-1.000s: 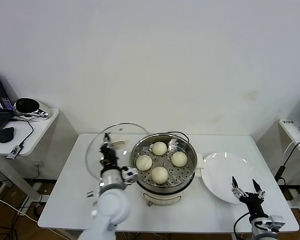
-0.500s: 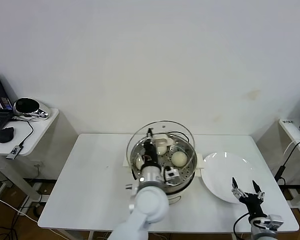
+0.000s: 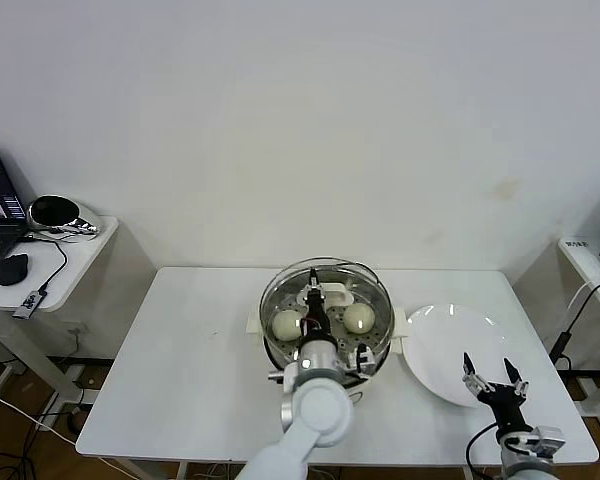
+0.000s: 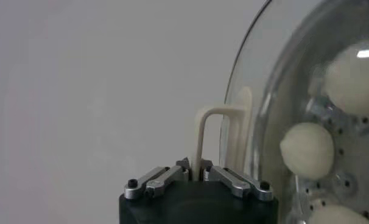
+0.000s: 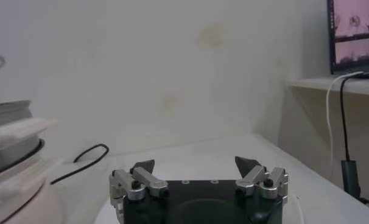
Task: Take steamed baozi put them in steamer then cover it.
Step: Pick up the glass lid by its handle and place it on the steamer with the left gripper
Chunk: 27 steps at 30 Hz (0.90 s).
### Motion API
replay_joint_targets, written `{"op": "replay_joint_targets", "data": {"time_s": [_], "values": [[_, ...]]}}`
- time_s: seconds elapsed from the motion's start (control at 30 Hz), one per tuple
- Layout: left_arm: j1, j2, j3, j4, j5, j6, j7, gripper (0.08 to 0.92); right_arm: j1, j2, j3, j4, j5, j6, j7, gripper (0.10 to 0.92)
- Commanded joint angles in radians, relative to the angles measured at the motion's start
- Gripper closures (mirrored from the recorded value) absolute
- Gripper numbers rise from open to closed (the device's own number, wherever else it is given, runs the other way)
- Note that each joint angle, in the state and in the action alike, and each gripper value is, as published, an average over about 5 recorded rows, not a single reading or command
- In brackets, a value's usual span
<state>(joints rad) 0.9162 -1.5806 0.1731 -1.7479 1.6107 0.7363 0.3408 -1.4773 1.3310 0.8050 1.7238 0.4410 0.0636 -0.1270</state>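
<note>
The steamer [image 3: 325,335] stands at the centre of the head view on the white table [image 3: 170,370], with the cover [image 3: 326,300] over its top. Through the glass that view shows 2 steamed baozi [image 3: 359,317] clearly, the rest being hidden by the arm. The left wrist view shows what the head view cannot: the cover's cream handle [image 4: 210,137] standing upright between the closed jaws of the left gripper [image 4: 195,172], and 3 buns on the perforated tray behind the glass (at the right edge of that frame). The left gripper [image 3: 314,300] sits over the steamer's middle in the head view. The white plate [image 3: 458,350] lies just right of the steamer. The right gripper [image 3: 491,377] hangs over the plate's lower right rim, jaws spread wide and holding nothing; the right wrist view confirms this [image 5: 196,170] and also shows a black cable [image 5: 81,162] on the table.
</note>
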Motion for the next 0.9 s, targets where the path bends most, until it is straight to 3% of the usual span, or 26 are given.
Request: {"op": "replay_joint_targets", "data": {"time_s": [0.03, 0.9], "values": [[-0.023, -0.013, 0.021, 0.06, 0.046, 0.042, 0.048, 0.842, -0.002, -0.005, 0.003, -0.001, -0.009, 0.004, -0.001, 0.203], [-0.016, -0.011, 0.0, 0.075, -0.02, 0.041, 0.011, 0.842, -0.004, 0.001, 0.004, -0.005, -0.017, 0.013, -0.002, 0.203]]}}
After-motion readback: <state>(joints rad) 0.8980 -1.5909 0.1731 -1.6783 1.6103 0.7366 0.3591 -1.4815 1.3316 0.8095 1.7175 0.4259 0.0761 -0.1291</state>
